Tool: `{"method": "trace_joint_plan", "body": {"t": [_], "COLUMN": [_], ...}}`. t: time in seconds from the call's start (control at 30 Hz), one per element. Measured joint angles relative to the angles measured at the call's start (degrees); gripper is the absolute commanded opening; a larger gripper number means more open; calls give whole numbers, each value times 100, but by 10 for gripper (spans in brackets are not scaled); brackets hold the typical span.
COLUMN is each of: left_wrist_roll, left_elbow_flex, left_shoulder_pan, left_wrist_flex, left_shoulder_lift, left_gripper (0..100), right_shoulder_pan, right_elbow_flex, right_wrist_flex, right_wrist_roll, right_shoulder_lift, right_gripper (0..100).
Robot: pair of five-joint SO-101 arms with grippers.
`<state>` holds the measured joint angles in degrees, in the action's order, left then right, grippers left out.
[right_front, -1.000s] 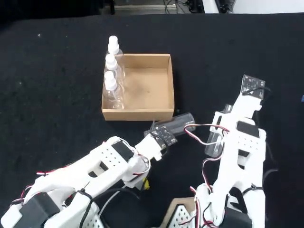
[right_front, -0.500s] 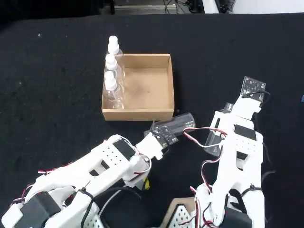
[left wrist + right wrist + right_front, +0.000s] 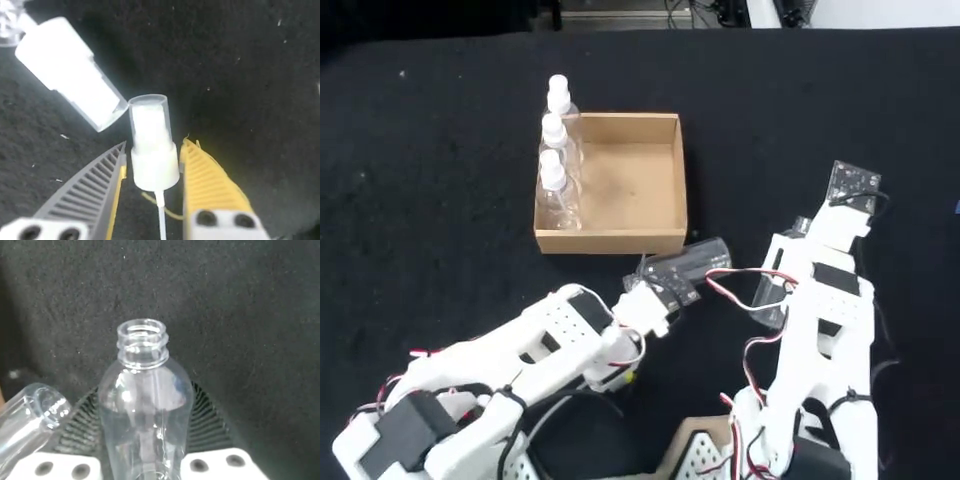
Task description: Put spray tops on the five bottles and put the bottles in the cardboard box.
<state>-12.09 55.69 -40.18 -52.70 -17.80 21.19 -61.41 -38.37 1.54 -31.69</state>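
Observation:
The open cardboard box (image 3: pixel 660 240) sits mid-table, with three clear bottles (image 3: pixel 558 195) wearing white spray tops lined up along its left inner wall. In front of the box, my left gripper (image 3: pixel 608 354) (image 3: pixel 155 145) is closing on a white spray top (image 3: pixel 150 130), clear cap pointing away and dip tube trailing back between the fingers. My right gripper (image 3: pixel 775 300) (image 3: pixel 145 390) is shut on a clear, topless bottle (image 3: pixel 142 370) (image 3: pixel 770 295) with its open neck pointing away. Between the arms lies another clear bottle (image 3: pixel 708 256) (image 3: pixel 27 420). A second spray top (image 3: pixel 67 70) lies on the cloth.
Black cloth (image 3: pixel 440 200) covers the whole table. Most of the box floor (image 3: pixel 630 185) is bare. The two arms stand close together at the front of the table, the right one to the right of the box's near corner.
The left arm has edged slightly forward and is closing on the spray top. The right arm shifted a little and then held still.

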Motion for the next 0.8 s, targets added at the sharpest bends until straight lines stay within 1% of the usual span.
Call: {"method": "trace_joint_plan", "body": {"t": [0.13, 0.27, 0.3, 0.37, 0.4, 0.47, 0.53, 0.7, 0.8], "left_wrist_roll": [141, 176, 185, 185, 185, 193, 193, 193, 193], "left_elbow_flex": [-202, -440, -492, -527, -527, -527, -527, -580, -1037], "left_shoulder_pan": [0, 44, 44, 35, 35, 35, 35, 79, 501], "left_wrist_flex": [-202, -774, -949, -1231, -1319, -1389, -1424, -1477, -1477], "left_shoulder_lift": [70, -220, -360, -695, -844, -1081, -1248, -1319, -1327], "left_gripper": [134, 130, 112, 34, 23, 48, 28, 30, 30], "right_shoulder_pan": [0, 0, 0, 0, 0, 0, 0, 0, 0], "right_elbow_flex": [0, -79, -123, -123, -123, -123, -123, -123, -123], "right_wrist_flex": [0, 0, 0, 0, 0, 0, 0, 0, 0], "right_wrist_roll": [0, 0, 0, 0, 0, 0, 0, 0, 0], "right_shoulder_lift": [0, 0, 0, 0, 0, 0, 0, 0, 0], "right_gripper": [11, 11, 11, 11, 11, 11, 11, 11, 11]}}
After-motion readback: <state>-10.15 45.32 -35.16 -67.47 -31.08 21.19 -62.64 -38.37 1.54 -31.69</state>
